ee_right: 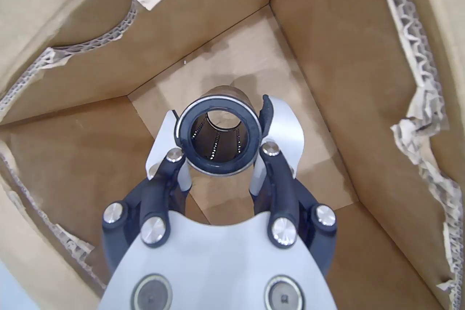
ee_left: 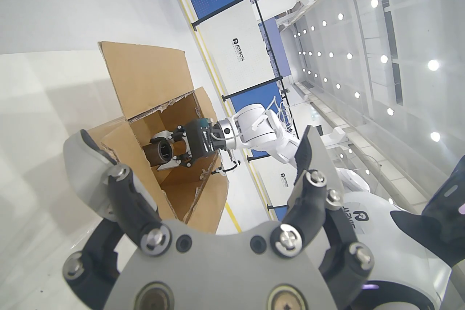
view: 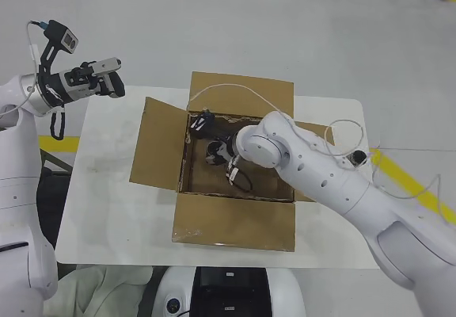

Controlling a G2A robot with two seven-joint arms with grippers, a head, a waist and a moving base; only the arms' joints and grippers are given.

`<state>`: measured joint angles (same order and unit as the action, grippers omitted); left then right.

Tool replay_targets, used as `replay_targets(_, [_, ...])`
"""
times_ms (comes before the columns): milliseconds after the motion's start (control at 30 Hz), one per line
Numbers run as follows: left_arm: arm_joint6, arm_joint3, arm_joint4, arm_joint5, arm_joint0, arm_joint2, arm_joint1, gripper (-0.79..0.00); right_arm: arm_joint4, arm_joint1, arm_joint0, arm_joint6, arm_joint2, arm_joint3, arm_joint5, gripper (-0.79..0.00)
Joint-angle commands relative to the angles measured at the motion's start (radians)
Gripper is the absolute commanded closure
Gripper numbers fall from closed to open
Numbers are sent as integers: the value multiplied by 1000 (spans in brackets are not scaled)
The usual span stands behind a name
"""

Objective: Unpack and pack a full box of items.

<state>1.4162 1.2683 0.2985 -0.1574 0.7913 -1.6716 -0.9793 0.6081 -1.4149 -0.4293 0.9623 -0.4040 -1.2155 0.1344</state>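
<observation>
Right wrist view, right claw [ee_right: 219, 112] closed around cylindrical bearing [ee_right: 219, 163], inside cardboard box [ee_right: 327, 53], left claw [view: 117, 77] spread wide, empty

The top camera, fixed on the robot above its arms, looked straight down from well above on the table [view: 101, 222] and the open cardboard box [view: 236, 218]. The left wrist camera, held near the table's far left corner behind the left gripper [ee_left: 196, 140], faced sideways across the table from afar into the box's open mouth. The right wrist camera peered from close range down inside the box, past the right gripper [ee_right: 218, 109]. All three views shared the box interior; both wrist views shared the metal cylinder [ee_right: 219, 137] that gripper clasped.
</observation>
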Motion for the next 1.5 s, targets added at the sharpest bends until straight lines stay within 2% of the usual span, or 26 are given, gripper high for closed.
replay_targets(0, [0,0,0,0,0,0,0,-785,0,-15,6,3,9,25,-5,0])
replay_targets(367, [0,0,0,0,0,0,0,-785,-12,-81,15,7,30,149,-25,0])
replay_targets(433, [0,0,0,0,0,0,0,-785,-14,-90,14,7,30,163,-25,-55])
replay_targets(600, [0,0,0,0,0,0,0,-785,-4,-106,14,10,25,184,-33,-299])
replay_targets(733, [0,0,0,0,0,0,0,-785,1,-115,11,19,18,195,-40,-366])
replay_targets(833, [0,0,0,0,0,0,0,-785,8,-119,8,20,10,198,-40,-379])
replay_targets(1167, [0,0,0,0,0,0,0,-785,38,-108,-19,15,-43,151,-24,-413])
replay_targets(1467, [0,0,0,0,0,0,0,-785,111,-49,-84,49,-158,-52,-44,-468])
